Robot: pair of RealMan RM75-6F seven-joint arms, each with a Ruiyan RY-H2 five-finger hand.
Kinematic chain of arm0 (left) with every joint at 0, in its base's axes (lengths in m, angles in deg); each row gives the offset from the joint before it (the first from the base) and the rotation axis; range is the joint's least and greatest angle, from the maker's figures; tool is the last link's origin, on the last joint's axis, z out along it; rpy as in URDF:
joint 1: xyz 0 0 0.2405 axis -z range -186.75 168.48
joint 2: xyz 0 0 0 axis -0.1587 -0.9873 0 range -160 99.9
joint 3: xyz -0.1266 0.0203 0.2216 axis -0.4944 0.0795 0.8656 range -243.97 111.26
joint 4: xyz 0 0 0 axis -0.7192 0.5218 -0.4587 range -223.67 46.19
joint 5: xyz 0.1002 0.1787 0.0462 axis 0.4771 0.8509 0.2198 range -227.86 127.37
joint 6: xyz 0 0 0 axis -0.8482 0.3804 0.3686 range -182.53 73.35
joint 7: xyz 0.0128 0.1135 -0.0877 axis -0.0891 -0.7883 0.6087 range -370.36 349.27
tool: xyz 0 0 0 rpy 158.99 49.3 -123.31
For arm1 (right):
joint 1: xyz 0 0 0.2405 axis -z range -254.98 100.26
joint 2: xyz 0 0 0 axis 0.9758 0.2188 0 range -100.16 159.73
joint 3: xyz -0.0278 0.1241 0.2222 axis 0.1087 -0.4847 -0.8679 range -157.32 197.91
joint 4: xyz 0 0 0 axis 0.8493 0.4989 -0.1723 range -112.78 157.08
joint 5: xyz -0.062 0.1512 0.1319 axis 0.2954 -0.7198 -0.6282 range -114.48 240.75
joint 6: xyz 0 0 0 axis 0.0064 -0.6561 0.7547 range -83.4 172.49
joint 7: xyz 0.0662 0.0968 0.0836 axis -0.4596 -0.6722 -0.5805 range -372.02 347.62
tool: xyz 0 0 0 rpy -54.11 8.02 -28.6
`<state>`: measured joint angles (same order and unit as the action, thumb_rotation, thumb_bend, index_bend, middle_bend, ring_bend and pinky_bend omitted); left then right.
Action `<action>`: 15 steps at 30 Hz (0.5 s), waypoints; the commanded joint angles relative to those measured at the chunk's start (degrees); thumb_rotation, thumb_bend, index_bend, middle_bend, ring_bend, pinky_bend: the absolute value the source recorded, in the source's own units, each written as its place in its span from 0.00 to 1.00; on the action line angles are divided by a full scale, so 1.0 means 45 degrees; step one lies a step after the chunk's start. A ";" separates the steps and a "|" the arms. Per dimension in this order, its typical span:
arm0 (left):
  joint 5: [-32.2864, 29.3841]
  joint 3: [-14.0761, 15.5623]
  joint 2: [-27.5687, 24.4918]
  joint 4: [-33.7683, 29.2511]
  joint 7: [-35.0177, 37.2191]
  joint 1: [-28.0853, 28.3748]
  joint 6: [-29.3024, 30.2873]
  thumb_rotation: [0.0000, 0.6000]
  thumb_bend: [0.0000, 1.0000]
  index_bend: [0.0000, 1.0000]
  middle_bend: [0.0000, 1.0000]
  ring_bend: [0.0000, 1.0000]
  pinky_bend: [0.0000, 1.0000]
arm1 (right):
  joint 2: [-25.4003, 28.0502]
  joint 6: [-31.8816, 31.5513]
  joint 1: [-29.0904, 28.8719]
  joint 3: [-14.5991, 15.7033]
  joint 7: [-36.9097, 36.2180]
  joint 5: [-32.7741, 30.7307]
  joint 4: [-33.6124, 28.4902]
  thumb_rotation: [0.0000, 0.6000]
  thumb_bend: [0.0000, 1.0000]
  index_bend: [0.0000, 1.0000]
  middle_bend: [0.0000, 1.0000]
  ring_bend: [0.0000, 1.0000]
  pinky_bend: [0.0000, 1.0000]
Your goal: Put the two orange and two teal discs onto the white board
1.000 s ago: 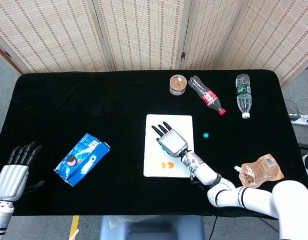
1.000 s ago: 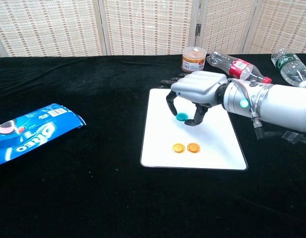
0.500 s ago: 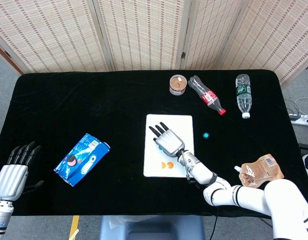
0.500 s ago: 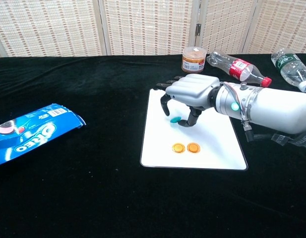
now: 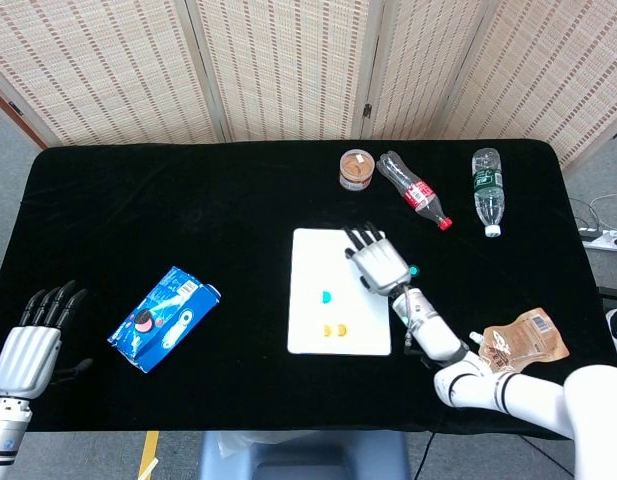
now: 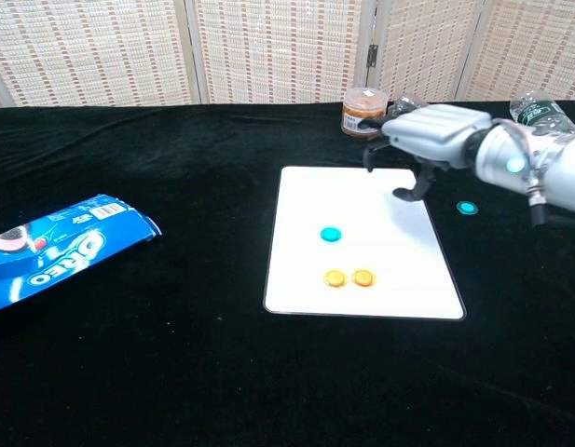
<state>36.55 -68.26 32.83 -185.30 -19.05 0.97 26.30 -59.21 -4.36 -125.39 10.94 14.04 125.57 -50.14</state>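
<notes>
Our right hand [image 6: 427, 140] hangs empty, fingers apart, over the white board's [image 6: 363, 289] far right edge. One teal disc [image 6: 331, 235] and both orange discs [image 6: 349, 277] lie on it; the other teal disc [image 6: 467, 208] sits on the cloth just right of our hand.

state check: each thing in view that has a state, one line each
Two orange discs: flat on the white board, side by side.
Teal disc: flat on the board, released.
Second teal disc: on the black cloth, off the board.
Right hand: empty, above the board's far right corner.
Left hand: idle, empty.
</notes>
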 commanded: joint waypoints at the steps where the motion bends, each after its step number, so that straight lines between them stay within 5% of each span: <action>1: 0.0034 0.0007 0.0040 -0.0030 -0.0046 0.0033 -0.0035 1.00 0.16 0.00 0.00 0.01 0.00 | 0.0423 -0.0156 0.0442 0.0111 -0.0335 -0.0336 0.0241 1.00 0.43 0.38 0.00 0.00 0.00; 15: 0.0168 0.0004 0.0028 -0.0487 -0.0530 0.0184 -0.0125 1.00 0.16 0.00 0.00 0.01 0.00 | -0.0114 0.0423 0.1301 0.0608 -0.1688 -0.0386 0.2423 1.00 0.43 0.38 0.00 0.00 0.00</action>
<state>37.31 -68.25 32.97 -187.49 -21.43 1.80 25.75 -59.28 -2.75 -119.74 13.47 6.84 123.47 -39.73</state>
